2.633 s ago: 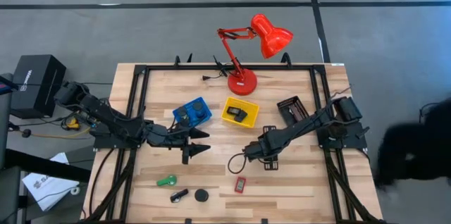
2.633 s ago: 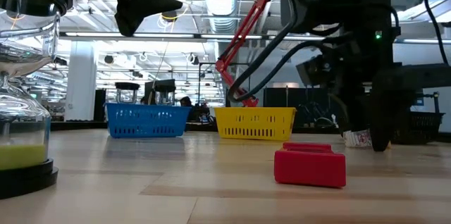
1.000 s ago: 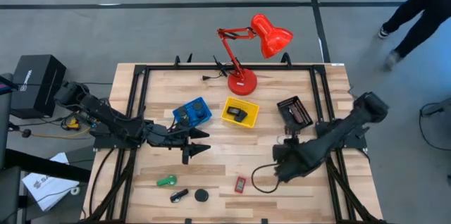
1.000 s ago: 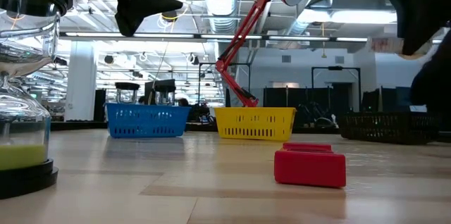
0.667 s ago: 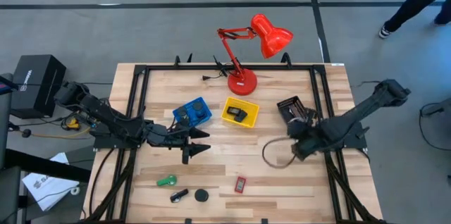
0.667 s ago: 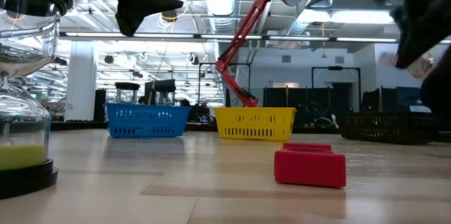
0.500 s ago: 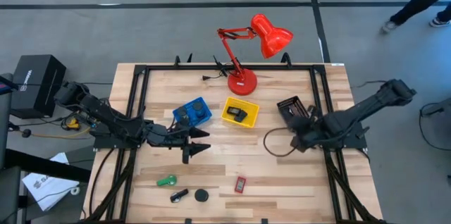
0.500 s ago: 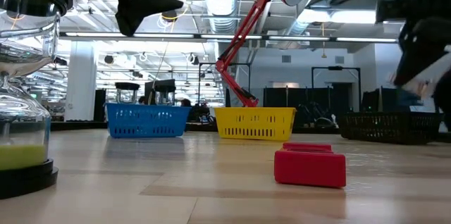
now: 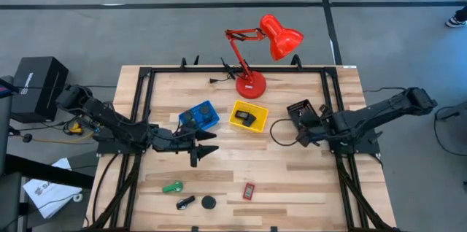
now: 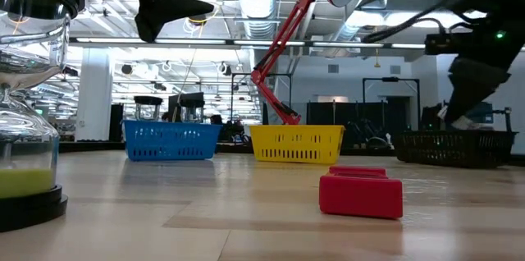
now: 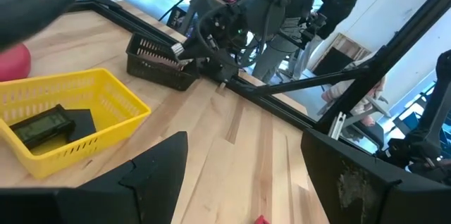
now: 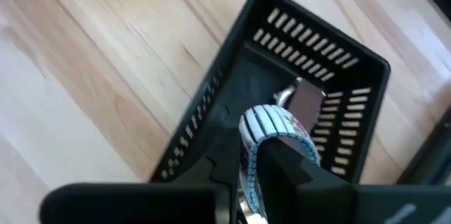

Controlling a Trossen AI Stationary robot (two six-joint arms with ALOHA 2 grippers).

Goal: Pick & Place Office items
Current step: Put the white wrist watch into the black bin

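My right gripper (image 9: 300, 134) hangs over the black basket (image 9: 301, 112) at the table's right, shut on a small white band with dark stripes (image 12: 271, 127). Inside the basket lies a small clip-like piece (image 12: 304, 99). My left gripper (image 9: 206, 150) waits open in the air near the blue tray (image 9: 199, 116), nothing between its fingers. On the near part of the table lie a green clip (image 9: 172, 187), a black piece (image 9: 185, 203), a black disc (image 9: 209, 202) and a red rectangle (image 9: 249, 190). My right gripper pinches the striped white band between its two fingers (image 12: 290, 159), with the band's curved top (image 12: 266, 118) showing past them. The fingers slant down from above over the basket's inside. Whether the band touches the basket floor, I cannot tell.
A yellow tray (image 9: 248, 116) with a dark item stands beside the blue one. The red desk lamp (image 9: 255, 57) rises at the far edge. A black frame (image 9: 142, 86) runs around the table. A cable loop (image 9: 279, 131) hangs by the right arm.
My right gripper has swung from the near middle of the table toward the far right and risen over the black basket, rolling its wrist and carrying the striped band along. The left arm has kept still.
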